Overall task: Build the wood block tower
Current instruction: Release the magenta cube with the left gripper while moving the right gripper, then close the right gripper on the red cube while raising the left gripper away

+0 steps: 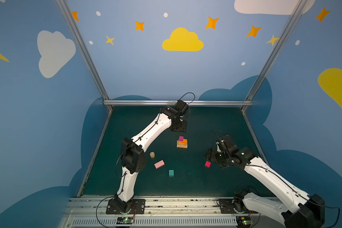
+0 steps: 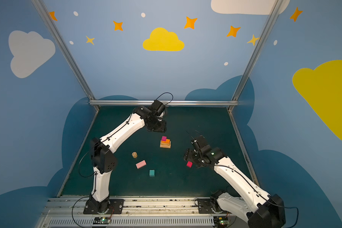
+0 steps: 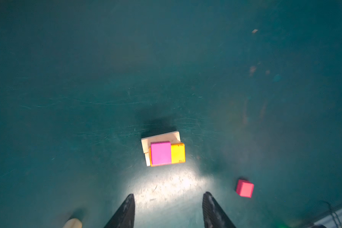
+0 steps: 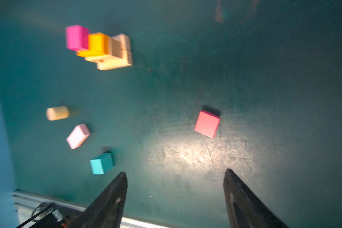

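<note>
Front edge: a teal cube (image 1: 171, 173) and a pink oblong (image 1: 159, 164) lie loose and apart on the green table (image 1: 205, 122), apparently waiting their turn.

Right side: the right gripper (image 4: 175, 172) hangs low over the mat, fingers spread wide with nothing between them. The red cube (image 4: 207, 124) sits just ahead of the tips and looks like the next pick.

Left of middle: the tan cylinder (image 1: 152, 155) stands on end near the pink oblong, probably being kept for the cap.

Centre: the tower (image 1: 182, 143) has a tan base (image 1: 182, 146) with an orange oblong (image 1: 184, 141) on it. A magenta cube (image 1: 181, 138) sits on one end of the oblong, which leaves the other end bare, likely as room for a second cube.

Far side: the left gripper (image 3: 168, 194) hovers beyond the tower, fingers parted and empty, clear of the stack.

Risk: the orange oblong sits off-centre on the base, so a heavy set-down could shift it.
</note>
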You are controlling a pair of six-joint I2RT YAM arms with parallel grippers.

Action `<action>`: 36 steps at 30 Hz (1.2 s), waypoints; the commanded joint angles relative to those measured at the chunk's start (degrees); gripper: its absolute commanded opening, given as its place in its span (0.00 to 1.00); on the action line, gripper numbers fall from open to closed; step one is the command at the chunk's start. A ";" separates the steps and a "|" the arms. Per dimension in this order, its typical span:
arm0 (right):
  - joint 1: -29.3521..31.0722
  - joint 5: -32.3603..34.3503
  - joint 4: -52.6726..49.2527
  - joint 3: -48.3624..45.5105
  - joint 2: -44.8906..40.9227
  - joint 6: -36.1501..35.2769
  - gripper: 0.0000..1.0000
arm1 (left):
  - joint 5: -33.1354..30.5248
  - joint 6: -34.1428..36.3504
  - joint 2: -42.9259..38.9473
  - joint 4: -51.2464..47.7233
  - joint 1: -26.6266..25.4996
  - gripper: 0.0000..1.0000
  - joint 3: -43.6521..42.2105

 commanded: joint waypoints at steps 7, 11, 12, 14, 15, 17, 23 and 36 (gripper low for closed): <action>0.15 1.97 -1.34 -0.16 10.89 0.33 0.75 | -0.83 0.30 -16.07 8.46 3.50 0.54 -15.76; -0.28 1.07 0.12 0.17 15.35 -0.22 0.71 | -0.39 -1.13 -22.10 11.51 5.43 0.54 -23.45; -0.38 1.07 0.14 0.60 16.59 -0.40 0.71 | -0.14 -1.54 -23.47 12.16 5.80 0.54 -25.25; -0.55 1.91 -0.57 1.78 19.35 -0.79 0.71 | 0.18 -2.19 -26.42 13.99 6.73 0.55 -29.11; -0.74 2.10 -0.62 2.20 20.26 -0.96 0.71 | 0.27 -2.17 -27.61 14.84 7.02 0.55 -30.62; -0.85 2.21 -0.42 3.06 22.67 -1.31 0.71 | 0.36 -2.35 -30.12 17.00 7.62 0.56 -33.95; -0.90 2.51 -0.47 5.32 27.61 -1.53 0.67 | 0.26 -3.36 -32.76 18.77 9.25 0.56 -38.33; -1.55 2.04 0.24 5.41 29.58 -0.59 0.42 | 1.24 -3.85 -33.23 19.29 9.60 0.56 -39.84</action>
